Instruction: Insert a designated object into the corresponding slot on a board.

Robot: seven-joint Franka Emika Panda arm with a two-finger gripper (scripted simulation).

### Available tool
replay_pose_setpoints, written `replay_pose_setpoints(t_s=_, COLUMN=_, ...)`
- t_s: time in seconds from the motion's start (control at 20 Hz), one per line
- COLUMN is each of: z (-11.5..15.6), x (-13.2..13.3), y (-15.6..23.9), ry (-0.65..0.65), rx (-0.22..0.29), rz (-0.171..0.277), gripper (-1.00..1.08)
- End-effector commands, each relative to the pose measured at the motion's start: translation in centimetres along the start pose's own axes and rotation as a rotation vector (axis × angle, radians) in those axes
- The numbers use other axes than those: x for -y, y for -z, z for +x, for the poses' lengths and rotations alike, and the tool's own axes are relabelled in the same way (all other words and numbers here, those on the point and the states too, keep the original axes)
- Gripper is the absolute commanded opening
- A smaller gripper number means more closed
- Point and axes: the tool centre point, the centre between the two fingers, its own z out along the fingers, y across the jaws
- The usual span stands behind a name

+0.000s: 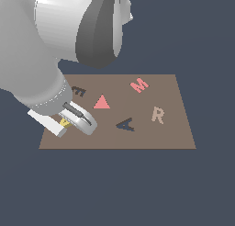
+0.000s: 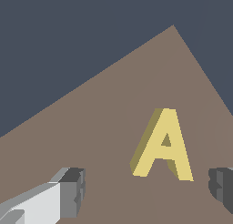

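**Gripper down over the yellow A, jaws wide and not touching it**

Checking in from the remote station. On the wrist view the yellow A (image 2: 166,145) is sitting flat on the brown board (image 2: 104,123), raised up off the surface, and it lies between the two fingertips (image 2: 73,191) of the gripper (image 2: 148,189). The jaws are spread wide apart, one dark pad on each side of the letter, with bare board showing between each pad and the block. So nothing is pinched as far as I can see.

On the exterior view the arm (image 1: 41,46) fills the upper part of the picture's left side, and the gripper (image 1: 73,121) is low over the board (image 1: 156,138) near its corner at the exterior view's left, close to the near edge. Only a sliver of the yellow A (image 1: 64,123) peeks out between the fingers there.

The dark A-shaped slot (image 1: 126,125) is further toward the exterior view's right, well apart from the block, around the middle of the board. Around it: a pink triangle (image 1: 101,102) just behind it, a dark E cut-out (image 1: 79,92) partly hidden by the arm, a pink M (image 1: 139,85) toward the far edge, and a beige R (image 1: 158,114) to the right of the slot.
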Motion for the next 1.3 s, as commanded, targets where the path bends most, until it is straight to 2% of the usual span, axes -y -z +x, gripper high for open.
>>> replay_pose_setpoints(t_s=0.0, z=0.9, x=-0.9, y=-0.8, ry=-0.046, rx=-0.002, rz=0.002, gripper=1.00)
replay_pose_setpoints(t_s=0.3, z=1.7, x=-2.0, y=-1.7, ry=-0.095, rx=-0.002, rz=0.004, gripper=1.00)
replay_pose_setpoints(t_s=0.9, z=1.7, x=-2.0, y=-3.7, ry=-0.096, rx=-0.002, rz=0.004, gripper=1.00)
replay_pose_setpoints(t_s=0.95, z=1.7, x=-2.0, y=-3.7, ry=-0.096, rx=-0.002, rz=0.004, gripper=-1.00)
replay_pose_setpoints(t_s=1.25, z=1.7, x=-2.0, y=-3.7, ry=-0.096, rx=-0.002, rz=0.004, gripper=-1.00)
